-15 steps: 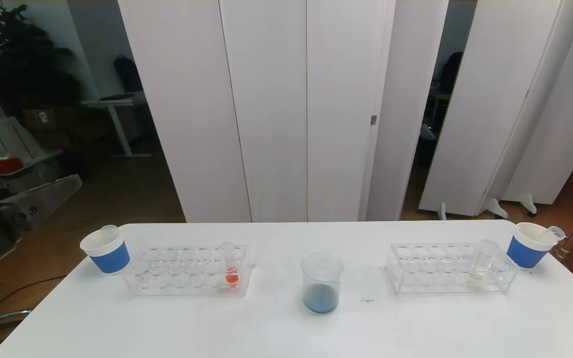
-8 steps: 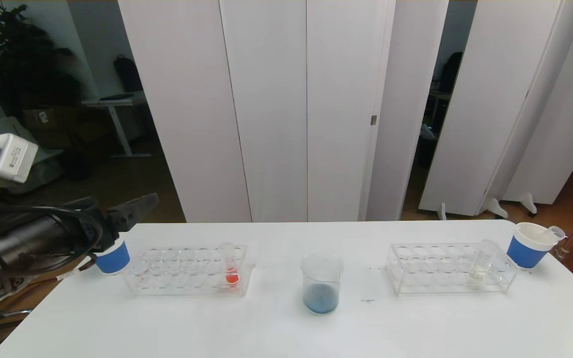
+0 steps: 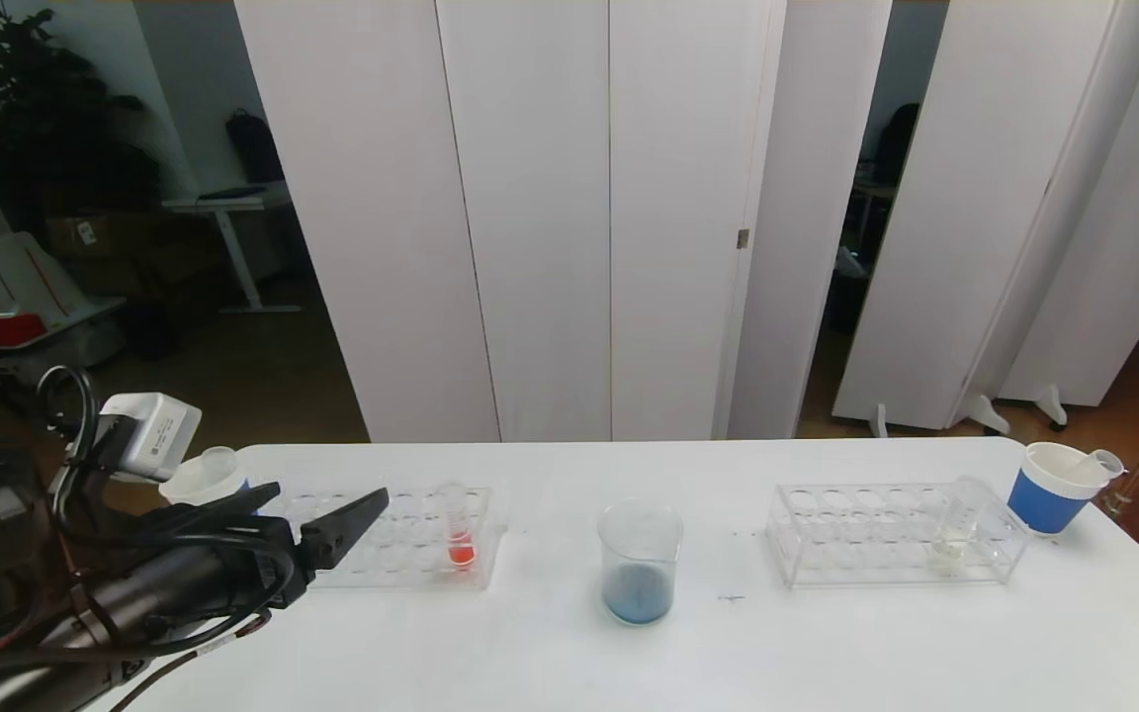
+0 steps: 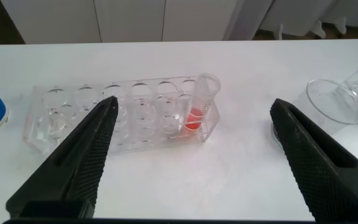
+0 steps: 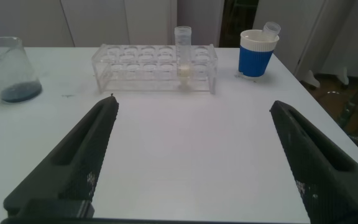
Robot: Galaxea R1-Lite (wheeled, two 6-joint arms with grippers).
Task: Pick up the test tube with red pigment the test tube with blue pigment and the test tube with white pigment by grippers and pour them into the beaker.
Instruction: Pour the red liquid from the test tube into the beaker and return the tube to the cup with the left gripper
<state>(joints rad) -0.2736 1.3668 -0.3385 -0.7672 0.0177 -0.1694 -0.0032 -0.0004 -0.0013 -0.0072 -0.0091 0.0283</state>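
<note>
Now the test tube with red pigment (image 3: 458,529) stands upright in an end hole of the left rack (image 3: 382,539), left of centre in the head view. The beaker (image 3: 639,561) sits at centre, blue liquid already in its bottom. The test tube with white pigment (image 3: 955,522) waits in the right rack (image 3: 891,534), at the right of the frame. An empty tube leans in each blue-banded paper cup, one far left (image 3: 204,479) and one far right (image 3: 1054,487).

A second ago the left arm already showed at the left of the head view; since then the left gripper (image 3: 317,516) has swung further in from the lower left, jaws spread wide and empty, pointing at the red tube. I judge the red pick is starting. The right gripper (image 5: 191,162), also wide open and empty, hangs over bare worktop (image 3: 827,643), short of the right rack.
</note>
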